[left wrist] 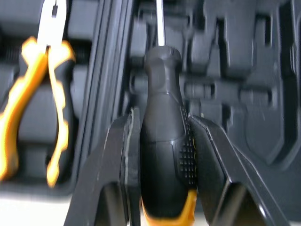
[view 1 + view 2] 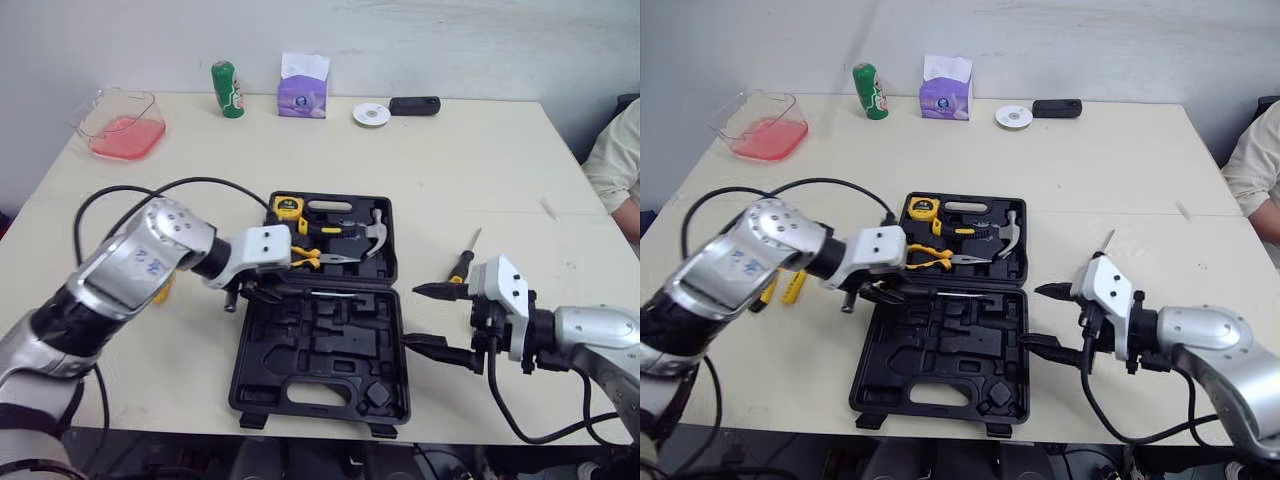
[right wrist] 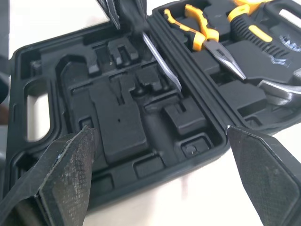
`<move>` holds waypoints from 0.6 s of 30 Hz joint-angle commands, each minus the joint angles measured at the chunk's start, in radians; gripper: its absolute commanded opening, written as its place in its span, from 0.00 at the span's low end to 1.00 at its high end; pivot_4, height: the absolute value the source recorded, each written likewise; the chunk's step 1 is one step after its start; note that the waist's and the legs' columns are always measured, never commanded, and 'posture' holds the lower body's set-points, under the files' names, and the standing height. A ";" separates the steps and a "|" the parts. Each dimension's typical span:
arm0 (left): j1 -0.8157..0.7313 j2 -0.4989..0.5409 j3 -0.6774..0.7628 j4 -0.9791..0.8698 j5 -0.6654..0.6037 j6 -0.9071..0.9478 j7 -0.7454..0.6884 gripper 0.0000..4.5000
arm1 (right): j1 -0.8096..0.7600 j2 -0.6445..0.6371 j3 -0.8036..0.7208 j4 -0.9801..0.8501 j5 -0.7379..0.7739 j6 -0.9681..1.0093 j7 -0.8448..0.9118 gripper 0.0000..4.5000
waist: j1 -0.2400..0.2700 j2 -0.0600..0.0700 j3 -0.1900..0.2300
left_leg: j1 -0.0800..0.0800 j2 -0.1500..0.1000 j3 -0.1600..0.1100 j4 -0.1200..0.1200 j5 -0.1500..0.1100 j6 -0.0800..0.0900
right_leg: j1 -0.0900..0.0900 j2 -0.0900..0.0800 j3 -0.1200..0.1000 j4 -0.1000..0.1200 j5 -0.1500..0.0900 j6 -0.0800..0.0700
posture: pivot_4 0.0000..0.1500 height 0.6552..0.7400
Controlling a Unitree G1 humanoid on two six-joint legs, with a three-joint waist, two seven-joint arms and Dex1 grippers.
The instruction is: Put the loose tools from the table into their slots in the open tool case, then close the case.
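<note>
The black tool case (image 2: 320,400) lies open mid-table. Its far half holds a yellow tape measure (image 2: 288,208), yellow-handled pliers (image 2: 325,260) and a hammer (image 2: 372,235); the near half shows bare moulded slots. My left gripper (image 2: 245,292) is at the case's left edge by the hinge, shut on a black-handled screwdriver (image 1: 162,155) whose shaft (image 3: 162,61) lies along the hinge line. My right gripper (image 2: 412,316) hangs open at the case's right edge, holding nothing. Another screwdriver (image 2: 462,262) lies on the table just beyond it.
Two yellow-handled tools (image 2: 790,288) lie on the table left of the case, partly behind my left arm. At the back are a pink tub (image 2: 122,125), a green can (image 2: 228,90), a purple tissue box (image 2: 303,90), a white disc (image 2: 371,114) and a black bar (image 2: 414,105). A person's sleeve (image 2: 618,160) is at the right edge.
</note>
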 commanded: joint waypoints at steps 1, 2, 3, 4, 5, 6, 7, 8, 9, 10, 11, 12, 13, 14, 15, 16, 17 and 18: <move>-0.041 -0.036 -0.014 0.038 0.055 -0.023 -0.021 0.24 | 0.023 0.008 -0.051 -0.054 0.026 0.004 -0.036 1.00 | 0.003 0.000 0.000 | 0.000 0.000 0.000 0.000 0.000 0.000 | 0.000 0.000 0.000 0.000 0.000 0.000 | 1.00 0.82; -0.045 -0.048 -0.017 0.048 0.065 -0.037 -0.028 0.24 | 0.034 0.007 -0.056 -0.058 0.026 0.003 -0.039 1.00 | 0.005 0.000 0.000 | 0.000 0.000 0.000 0.000 0.000 0.000 | 0.000 0.000 0.000 0.000 0.000 0.000 | 1.00 0.82; -0.047 -0.054 -0.023 0.052 0.074 -0.045 -0.041 0.24 | 0.046 0.005 -0.062 -0.059 0.025 0.001 -0.042 1.00 | 0.009 0.000 0.000 | 0.000 0.000 0.000 0.001 0.000 0.000 | 0.000 0.000 0.000 0.000 0.000 0.000 | 1.00 0.82; -0.048 -0.058 -0.026 0.055 0.082 -0.051 -0.052 0.24 | 0.054 0.004 -0.066 -0.060 0.025 -0.001 -0.045 1.00 | 0.012 0.000 0.000 | 0.000 0.000 0.000 0.001 0.000 0.000 | 0.000 0.000 0.000 0.000 0.000 0.000 | 1.00 0.82; -0.049 -0.060 -0.031 0.059 0.094 -0.058 -0.061 0.24 | 0.060 0.002 -0.069 -0.061 0.025 -0.002 -0.047 1.00 | 0.012 0.000 0.000 | 0.000 0.000 0.000 0.001 0.000 0.000 | 0.000 0.000 0.000 0.001 0.000 0.000 | 1.00 0.82; -0.049 -0.063 -0.034 0.062 0.104 -0.061 -0.068 0.24 | 0.063 0.000 -0.071 -0.062 0.026 -0.003 -0.049 1.00 | 0.012 0.000 0.000 | 0.000 0.000 0.000 0.001 0.000 0.000 | 0.000 0.000 0.000 0.001 0.000 0.000 | 1.00 0.82; -0.049 -0.067 -0.038 0.069 0.118 -0.069 -0.071 0.24 | 0.064 -0.001 -0.075 -0.064 0.029 -0.002 -0.052 1.00 | 0.013 0.000 0.000 | 0.000 0.000 0.000 0.001 0.000 0.000 | 0.000 0.000 0.000 0.001 0.000 0.000 | 1.00 0.82; -0.048 -0.071 -0.039 0.074 0.129 -0.075 -0.074 0.24 | 0.065 -0.001 -0.077 -0.066 0.032 -0.001 -0.054 1.00 | 0.013 0.000 0.000 | 0.000 0.000 0.000 0.001 0.000 0.000 | 0.000 0.000 0.000 0.001 0.000 0.000 | 1.00 0.82; -0.047 -0.075 -0.037 0.078 0.138 -0.087 -0.076 0.24 | 0.065 -0.001 -0.079 -0.067 0.036 0.001 -0.057 1.00 | 0.014 0.000 0.000 | 0.000 0.000 0.000 0.001 0.000 0.000 | 0.000 0.000 0.000 0.002 0.000 0.000 | 1.00 0.82; -0.045 -0.084 -0.036 0.087 0.147 -0.096 -0.075 0.24 | 0.064 0.000 -0.081 -0.067 0.039 0.003 -0.060 1.00 | 0.015 0.000 0.000 | 0.000 0.000 0.000 0.002 0.000 0.000 | 0.000 0.000 0.000 0.002 0.000 0.000 | 1.00 0.82; -0.044 -0.095 -0.033 0.096 0.152 -0.100 -0.073 0.24 | 0.064 0.000 -0.082 -0.067 0.041 0.003 -0.061 1.00 | 0.015 0.000 0.000 | 0.000 0.000 0.000 0.002 0.000 0.000 | 0.000 0.000 0.000 0.002 0.000 0.000 | 1.00 0.82; -0.042 -0.104 -0.031 0.101 0.159 -0.104 -0.072 0.24 | 0.066 0.000 -0.083 -0.070 0.043 0.003 -0.063 1.00 | 0.015 0.000 0.000 | 0.000 0.000 0.000 0.002 0.000 0.000 | 0.000 0.000 0.000 0.002 0.000 0.000 | 1.00 0.82; -0.041 -0.110 -0.028 0.106 0.164 -0.106 -0.073 0.24 | 0.069 -0.001 -0.083 -0.071 0.044 0.003 -0.064 1.00 | 0.015 0.000 0.000 | 0.000 0.000 0.000 0.002 0.000 0.000 | 0.000 0.000 0.000 0.003 0.000 0.000 | 1.00 0.82; -0.038 -0.116 -0.024 0.109 0.168 -0.112 -0.072 0.24 | 0.071 -0.002 -0.084 -0.073 0.046 0.002 -0.065 1.00 | 0.015 0.000 0.000 | 0.000 0.000 0.000 0.002 0.000 0.000 | 0.000 0.000 0.000 0.003 0.000 0.000 | 1.00 0.82; -0.034 -0.124 -0.017 0.114 0.169 -0.130 -0.070 0.24 | 0.071 -0.002 -0.083 -0.073 0.048 0.002 -0.067 1.00 | 0.015 0.000 0.000 | 0.000 0.000 0.000 0.002 0.000 0.000 | 0.000 0.000 0.000 0.003 0.000 0.000 | 1.00 0.82; -0.030 -0.130 -0.010 0.119 0.171 -0.144 -0.068 0.24 | 0.071 -0.002 -0.082 -0.072 0.049 0.002 -0.069 1.00 | 0.015 0.000 0.000 | 0.000 0.000 0.000 0.002 0.000 0.000 | 0.000 0.000 0.000 0.003 0.000 0.000 | 1.00 0.82; -0.028 -0.132 -0.005 0.125 0.172 -0.155 -0.071 0.36 | 0.071 -0.003 -0.081 -0.072 0.050 0.001 -0.070 1.00 | 0.016 0.000 0.000 | 0.000 0.000 0.000 0.003 0.000 0.000 | 0.000 0.000 0.000 0.003 0.000 0.000 | 1.00 0.82; -0.026 -0.133 -0.001 0.130 0.174 -0.162 -0.074 0.48 | 0.072 -0.003 -0.081 -0.072 0.050 0.001 -0.071 1.00 | 0.016 0.000 0.000 | 0.000 0.000 0.000 0.003 0.000 0.000 | 0.000 0.000 0.000 0.004 0.000 0.000 | 1.00 0.82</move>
